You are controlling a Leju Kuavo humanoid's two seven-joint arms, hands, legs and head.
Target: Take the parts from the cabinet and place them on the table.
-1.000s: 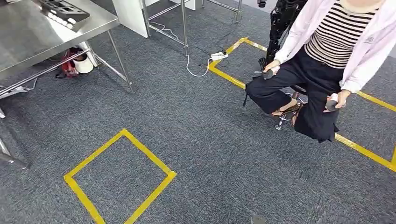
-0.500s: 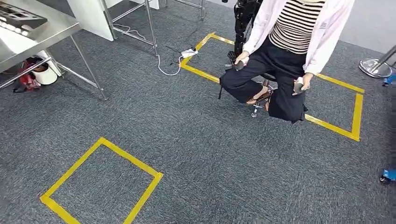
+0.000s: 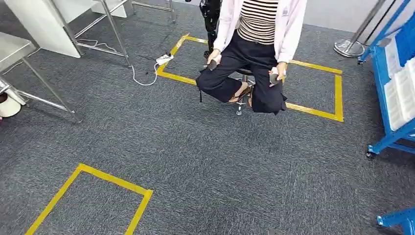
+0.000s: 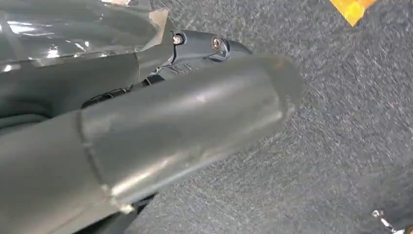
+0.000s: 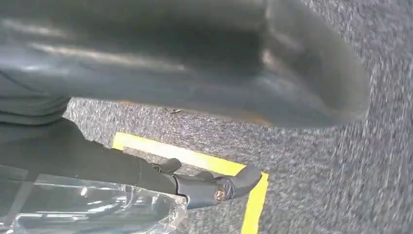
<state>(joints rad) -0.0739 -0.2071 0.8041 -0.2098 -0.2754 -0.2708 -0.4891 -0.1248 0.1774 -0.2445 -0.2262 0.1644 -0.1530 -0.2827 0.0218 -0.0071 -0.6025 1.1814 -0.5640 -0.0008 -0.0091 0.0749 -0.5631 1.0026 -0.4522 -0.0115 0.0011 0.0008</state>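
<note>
Grey is nearly all the wrist views offer: the left robot hand (image 4: 160, 122) hangs above the carpet (image 3: 235, 176), thick thumb foremost, its darker fingers running out alongside a sheet of clear film (image 4: 73, 24). The right robot hand (image 5: 185, 63) hangs the same way over a strip of yellow tape. Both are released, grasping nothing. The film looks like a cover. No parts can be made out in either hand. If they are anywhere in sight, they sit in the white trays (image 3: 401, 93) of the blue rack (image 3: 379, 63) on the right, which I judge to be the cabinet. Near the robot's feet lies a yellow tape square (image 3: 98, 176), and a blue foot of another frame pokes in at the lower right. A low-hanging arm could clip that frame if the body swings toward the rack. Farther out, a person (image 3: 254, 44) sits on a stool (image 3: 243, 78) inside a second taped box, a controller in each hand and close to the line toward the rack. A wide turn could bring the robot into their knees. Beyond, a power strip (image 3: 164, 59) and its white cable trail on the floor, a trip risk for a walking machine. The steel desk (image 3: 12, 46) stands well apart at the left edge, so any carry will be long.
</note>
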